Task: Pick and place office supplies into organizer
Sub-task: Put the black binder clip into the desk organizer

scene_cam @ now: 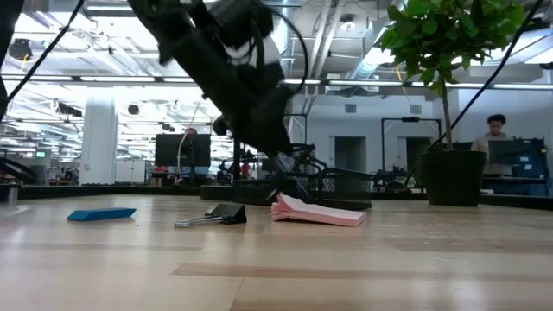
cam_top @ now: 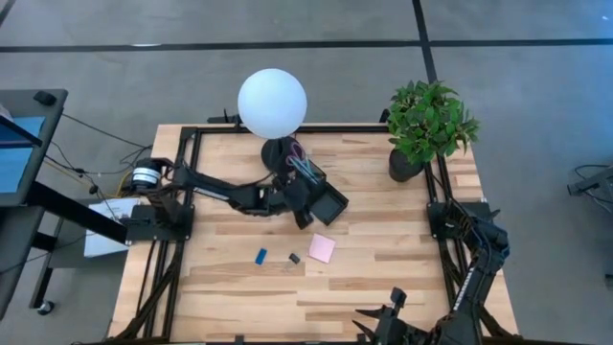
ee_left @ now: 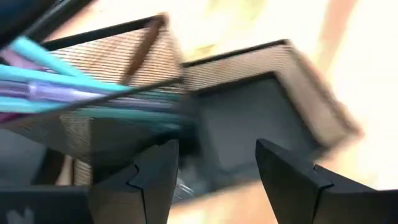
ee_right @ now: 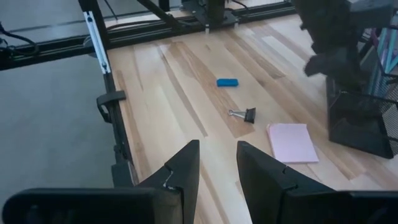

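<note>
The left gripper (ee_left: pixel 214 171) hangs at the organizer (cam_top: pixel 321 196), fingers apart and empty. Pens (ee_left: pixel 56 93) stand in its cup; the tray looks bare. The right gripper (ee_right: pixel 217 165) waits part-open at the near edge.

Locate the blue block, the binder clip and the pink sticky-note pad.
blue block (ee_right: pixel 227 82), right wrist view, top face.
binder clip (ee_right: pixel 249 115), right wrist view, black body.
pink sticky-note pad (ee_right: pixel 292 142), right wrist view, top sheet's middle.
</note>
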You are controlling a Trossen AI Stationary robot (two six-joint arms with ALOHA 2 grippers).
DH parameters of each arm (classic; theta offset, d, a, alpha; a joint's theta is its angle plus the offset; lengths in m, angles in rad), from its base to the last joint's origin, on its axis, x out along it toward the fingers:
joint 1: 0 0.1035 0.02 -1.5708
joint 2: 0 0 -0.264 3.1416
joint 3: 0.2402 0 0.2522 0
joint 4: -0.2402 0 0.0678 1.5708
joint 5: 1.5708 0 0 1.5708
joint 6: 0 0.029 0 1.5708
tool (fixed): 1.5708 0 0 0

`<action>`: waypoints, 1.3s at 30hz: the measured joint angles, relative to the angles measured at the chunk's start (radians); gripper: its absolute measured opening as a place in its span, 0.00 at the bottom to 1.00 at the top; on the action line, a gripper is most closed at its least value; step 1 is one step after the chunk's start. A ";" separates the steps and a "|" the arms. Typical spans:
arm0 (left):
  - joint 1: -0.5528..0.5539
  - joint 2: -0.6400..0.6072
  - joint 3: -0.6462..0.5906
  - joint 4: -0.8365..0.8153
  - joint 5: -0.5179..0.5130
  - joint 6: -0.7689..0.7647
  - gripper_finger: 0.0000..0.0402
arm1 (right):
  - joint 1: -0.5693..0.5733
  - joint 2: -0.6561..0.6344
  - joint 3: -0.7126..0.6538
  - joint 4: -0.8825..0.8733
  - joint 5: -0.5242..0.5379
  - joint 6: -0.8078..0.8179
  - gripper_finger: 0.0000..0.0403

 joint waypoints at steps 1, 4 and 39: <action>-0.022 -0.013 0.000 -0.002 -0.007 -0.007 0.52 | -0.006 0.000 0.000 0.001 -0.001 0.000 0.25; -0.104 -0.062 0.001 -0.010 -0.059 -0.018 0.52 | -0.026 0.000 -0.001 0.013 -0.004 0.005 0.25; -0.879 -0.433 0.001 -0.641 -0.669 -0.555 0.52 | -0.551 -0.077 0.023 0.225 -0.661 -0.957 0.24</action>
